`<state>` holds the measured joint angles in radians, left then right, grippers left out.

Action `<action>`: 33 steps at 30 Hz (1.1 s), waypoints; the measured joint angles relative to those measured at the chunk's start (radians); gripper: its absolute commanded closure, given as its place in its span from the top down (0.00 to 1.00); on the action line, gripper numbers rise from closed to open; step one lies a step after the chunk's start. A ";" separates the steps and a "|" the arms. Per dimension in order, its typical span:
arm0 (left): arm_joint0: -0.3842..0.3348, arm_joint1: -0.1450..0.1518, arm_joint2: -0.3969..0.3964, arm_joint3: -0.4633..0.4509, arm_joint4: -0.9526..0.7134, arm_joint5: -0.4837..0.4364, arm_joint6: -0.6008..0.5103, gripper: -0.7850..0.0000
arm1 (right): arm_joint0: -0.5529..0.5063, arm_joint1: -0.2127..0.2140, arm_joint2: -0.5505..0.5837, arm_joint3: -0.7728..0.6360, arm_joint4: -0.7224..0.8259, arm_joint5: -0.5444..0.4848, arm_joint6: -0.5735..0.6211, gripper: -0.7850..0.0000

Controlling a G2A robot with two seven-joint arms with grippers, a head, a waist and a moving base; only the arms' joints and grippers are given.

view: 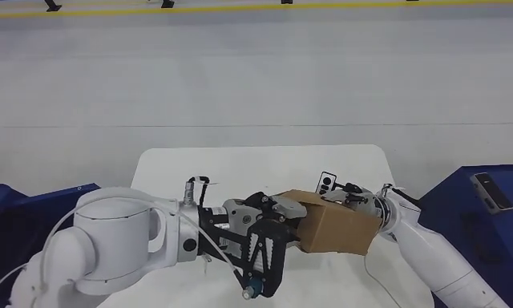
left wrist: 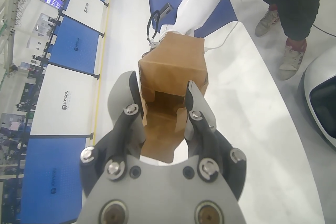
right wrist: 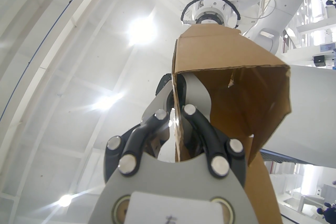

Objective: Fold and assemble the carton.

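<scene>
**Carton (view: 337, 224) held between both grippers**

Carton is over the near part of the white table (view: 200, 164), lying roughly level, with a gripper at each end. Right gripper (right wrist: 176, 101) is clamped on one side wall at its open end, with one finger inside, one outside, and the wall pinched between. Left gripper (left wrist: 162, 99) is partly open, straddling the opposite open end. The end flaps lie between its fingers (left wrist: 131, 93), one of which is against a flap. No firm squeeze is visible there.
</scene>
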<state>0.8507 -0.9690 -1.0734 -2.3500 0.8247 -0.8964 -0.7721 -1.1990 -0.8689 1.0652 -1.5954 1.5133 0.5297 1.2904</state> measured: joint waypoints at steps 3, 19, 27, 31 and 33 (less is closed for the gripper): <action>-0.005 0.009 0.000 0.000 -0.008 -0.039 -0.057 0.35 | -0.002 -0.002 0.004 -0.002 -0.001 0.002 -0.002 0.00; -0.054 0.014 0.056 0.000 0.031 -0.003 -0.076 0.33 | -0.011 -0.009 0.009 0.000 -0.010 0.000 0.000 0.00; -0.071 0.008 0.117 0.000 0.059 0.024 -0.063 0.33 | -0.013 -0.012 0.011 0.002 -0.013 0.001 -0.001 0.00; -0.081 0.005 0.137 0.000 0.068 0.043 -0.060 0.32 | -0.013 -0.013 0.012 0.003 -0.013 0.002 -0.002 0.00; -0.085 0.004 0.144 0.000 0.071 0.053 -0.057 0.31 | -0.013 -0.014 0.013 0.003 -0.014 0.002 -0.002 0.00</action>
<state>0.7661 -0.9650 -0.9296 -2.3500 0.8954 -0.8430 -0.8290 -1.2119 -0.8826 1.0777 -1.5920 1.4995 0.5316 1.2885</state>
